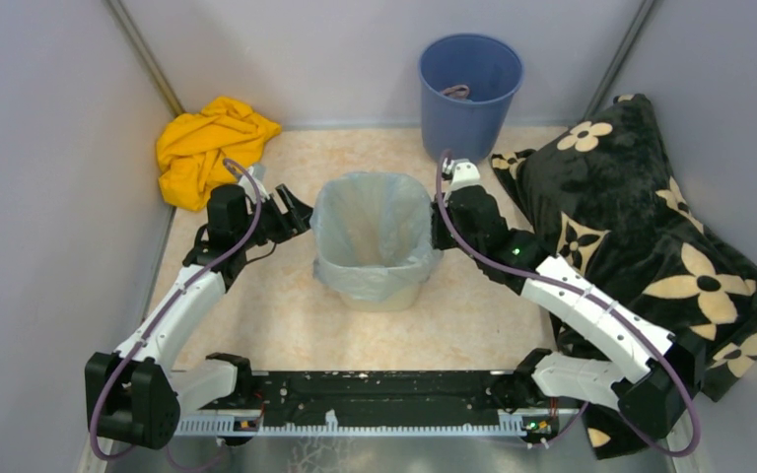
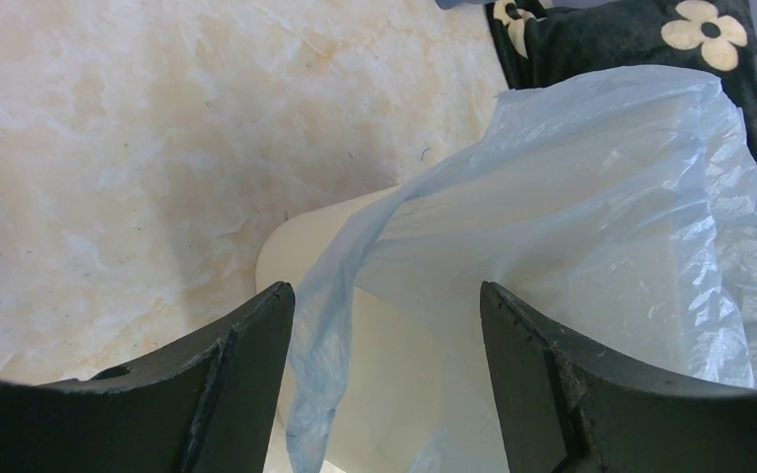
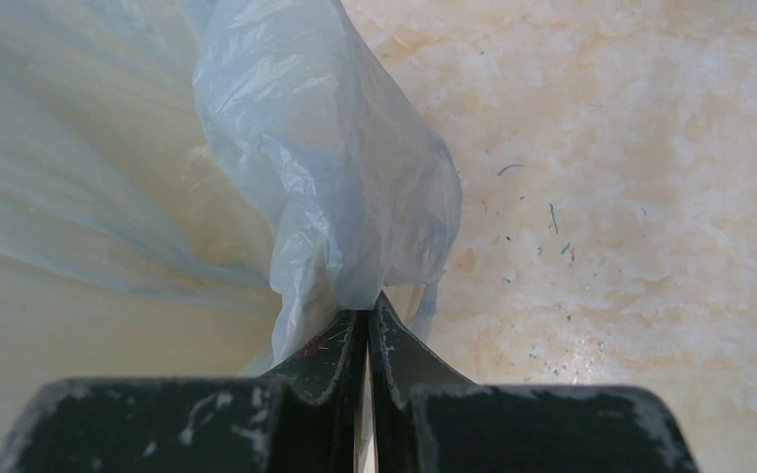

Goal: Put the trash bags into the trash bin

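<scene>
The cream trash bin [image 1: 384, 294] stands mid-floor. A pale-blue trash bag [image 1: 370, 232] lines it, its edge folded over the rim. My left gripper [image 1: 296, 212] is open just left of the bin; in its wrist view the bag [image 2: 591, 236] hangs over the bin's side [image 2: 394, 325] between the spread fingers [image 2: 246, 365] without touching them. My right gripper [image 1: 436, 222] is at the bin's right rim, shut on a bunched fold of the bag [image 3: 335, 197]; the fold comes out of the closed fingertips [image 3: 367, 313].
A round blue bucket [image 1: 469, 94] stands at the back. A yellow cloth [image 1: 209, 148] lies at the back left corner. A black blanket with cream flowers [image 1: 641, 227] fills the right side. Grey walls close in left and right.
</scene>
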Controlling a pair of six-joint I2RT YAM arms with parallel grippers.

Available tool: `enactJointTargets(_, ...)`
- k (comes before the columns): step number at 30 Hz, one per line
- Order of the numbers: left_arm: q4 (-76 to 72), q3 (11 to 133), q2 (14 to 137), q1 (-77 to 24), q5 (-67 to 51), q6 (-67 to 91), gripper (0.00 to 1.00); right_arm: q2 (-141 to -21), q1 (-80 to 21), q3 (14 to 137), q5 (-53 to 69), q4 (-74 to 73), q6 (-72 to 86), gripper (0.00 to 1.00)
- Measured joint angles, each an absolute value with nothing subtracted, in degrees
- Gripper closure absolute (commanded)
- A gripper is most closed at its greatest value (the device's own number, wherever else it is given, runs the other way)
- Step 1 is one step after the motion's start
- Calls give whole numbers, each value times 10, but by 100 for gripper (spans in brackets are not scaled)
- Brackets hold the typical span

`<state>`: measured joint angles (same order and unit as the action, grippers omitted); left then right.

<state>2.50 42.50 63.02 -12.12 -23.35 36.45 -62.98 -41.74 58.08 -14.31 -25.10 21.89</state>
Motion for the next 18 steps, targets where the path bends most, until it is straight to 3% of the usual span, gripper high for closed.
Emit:
enactJointTargets(7, 12, 424, 630, -121, -235, 366, 21, -639, -416, 582, -130, -252, 211, 94)
enactJointTargets(11, 18, 424, 629, -121, -224, 359, 18, -651, -416, 591, -166, -282, 210, 88)
enactJointTargets(18, 62, 432, 627, -121, -168, 342, 16, -635, -416, 617, -232, -319, 200, 87)
